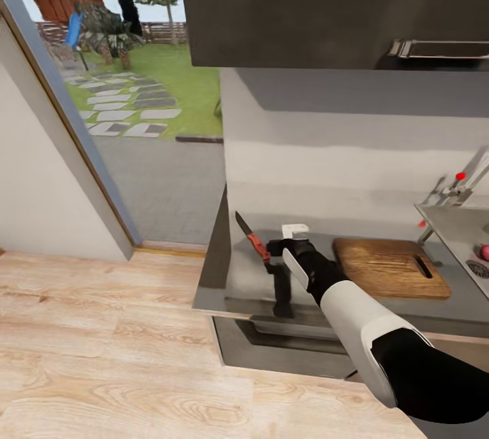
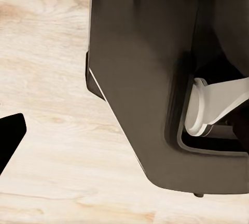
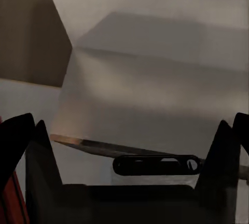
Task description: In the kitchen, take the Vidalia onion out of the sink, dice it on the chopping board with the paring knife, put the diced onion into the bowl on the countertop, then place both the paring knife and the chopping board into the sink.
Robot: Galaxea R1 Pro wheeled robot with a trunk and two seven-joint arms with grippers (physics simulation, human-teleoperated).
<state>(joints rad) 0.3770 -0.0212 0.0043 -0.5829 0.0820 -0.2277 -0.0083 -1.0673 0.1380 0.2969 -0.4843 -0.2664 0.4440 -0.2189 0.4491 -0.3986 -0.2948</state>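
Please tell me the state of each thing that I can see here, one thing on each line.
paring knife: on the countertop, uncut work ahead
right gripper: open, beside the knife handle
chopping board: flat, bare
Vidalia onion: whole, in the sink

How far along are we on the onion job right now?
Nothing looks finished. The Vidalia onion sits whole in the sink, and the chopping board is bare. In hand: the right hand is open beside the paring knife on the countertop, no grasp evident. Left: fetching the onion, dicing, transferring, then sinking knife and board.
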